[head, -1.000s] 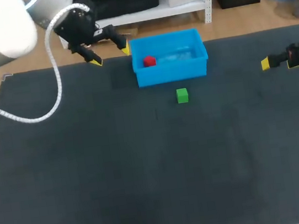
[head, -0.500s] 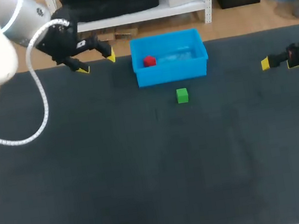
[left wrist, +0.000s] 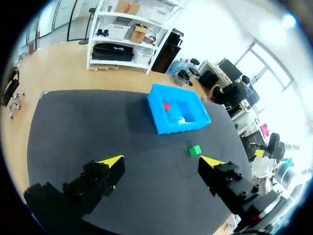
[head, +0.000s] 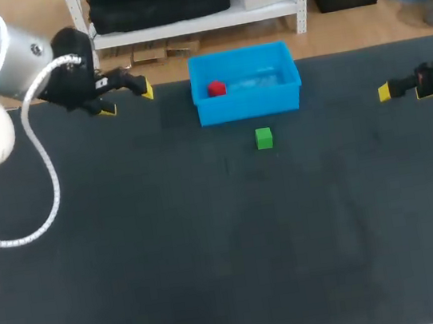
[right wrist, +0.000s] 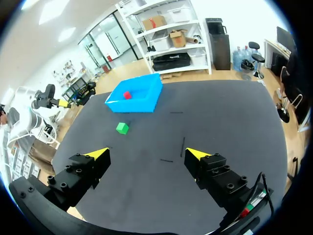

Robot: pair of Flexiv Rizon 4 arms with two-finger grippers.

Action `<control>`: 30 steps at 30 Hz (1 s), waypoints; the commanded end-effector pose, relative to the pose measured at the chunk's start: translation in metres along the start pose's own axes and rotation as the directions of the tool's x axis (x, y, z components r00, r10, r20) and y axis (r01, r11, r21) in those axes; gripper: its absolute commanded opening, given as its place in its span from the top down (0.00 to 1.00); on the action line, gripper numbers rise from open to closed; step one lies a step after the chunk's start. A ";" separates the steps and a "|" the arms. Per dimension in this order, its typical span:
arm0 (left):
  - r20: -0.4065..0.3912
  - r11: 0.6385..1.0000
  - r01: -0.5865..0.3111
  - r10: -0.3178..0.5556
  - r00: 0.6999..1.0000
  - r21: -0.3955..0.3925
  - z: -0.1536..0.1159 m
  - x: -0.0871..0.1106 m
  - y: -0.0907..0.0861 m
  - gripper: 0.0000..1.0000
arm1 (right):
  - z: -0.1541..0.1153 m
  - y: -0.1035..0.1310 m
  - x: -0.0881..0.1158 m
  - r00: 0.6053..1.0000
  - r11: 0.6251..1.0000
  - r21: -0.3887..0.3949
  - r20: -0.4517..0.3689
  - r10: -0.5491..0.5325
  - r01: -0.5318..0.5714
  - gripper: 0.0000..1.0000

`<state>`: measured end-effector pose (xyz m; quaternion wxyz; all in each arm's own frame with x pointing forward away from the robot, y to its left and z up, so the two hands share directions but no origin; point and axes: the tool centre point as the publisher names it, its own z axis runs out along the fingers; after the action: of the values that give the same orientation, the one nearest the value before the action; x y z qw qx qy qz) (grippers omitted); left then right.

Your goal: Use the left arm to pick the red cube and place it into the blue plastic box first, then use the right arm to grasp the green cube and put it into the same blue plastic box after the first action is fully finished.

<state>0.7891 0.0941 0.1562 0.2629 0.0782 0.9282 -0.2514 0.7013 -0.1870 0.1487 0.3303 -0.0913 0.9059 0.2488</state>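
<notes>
The red cube (head: 217, 89) lies inside the blue plastic box (head: 249, 109), near its left wall. The green cube (head: 264, 137) rests on the dark mat just in front of the box. My left gripper (head: 126, 100) hovers left of the box, open and empty. At the table's right edge my right gripper (head: 404, 90) is open and empty too. From the left gripper (left wrist: 160, 161), the box (left wrist: 181, 128) with the red cube (left wrist: 166, 106) lies ahead, and the green cube (left wrist: 195, 151) is nearer. Far ahead of the right gripper (right wrist: 146, 153) lie the green cube (right wrist: 122, 128), the box (right wrist: 132, 106) and the red cube (right wrist: 127, 95).
A dark mat (head: 213, 251) covers the whole table. Nothing but the box and the green cube rests on it. My left arm's white cable (head: 46, 186) hangs over the mat's left side.
My left gripper has drawn away from the box's left corner, moving left along the far edge, open and empty throughout. The right arm, the cubes and the box have not moved.
</notes>
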 end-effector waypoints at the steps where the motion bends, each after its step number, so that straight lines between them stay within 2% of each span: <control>1: 0.116 1.000 -0.002 0.001 0.993 0.012 -0.007 0.008 0.004 0.00 | 0.000 0.000 0.000 1.000 1.000 0.002 -0.001 0.000 0.000 0.00; 4: 0.094 1.000 -0.015 0.014 0.996 0.006 -0.008 0.009 0.004 0.00 | 0.000 0.000 0.000 1.000 1.000 0.002 -0.001 0.000 0.000 0.00; 30: 0.094 1.000 -0.015 0.014 0.996 0.006 -0.008 0.009 0.004 0.00 | 0.000 0.000 0.000 1.000 1.000 0.002 -0.001 0.000 0.000 0.00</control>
<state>0.7799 0.1000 0.1560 0.3060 0.0728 0.9150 -0.2528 0.7013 -0.1870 0.1487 0.3303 -0.0913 0.9059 0.2488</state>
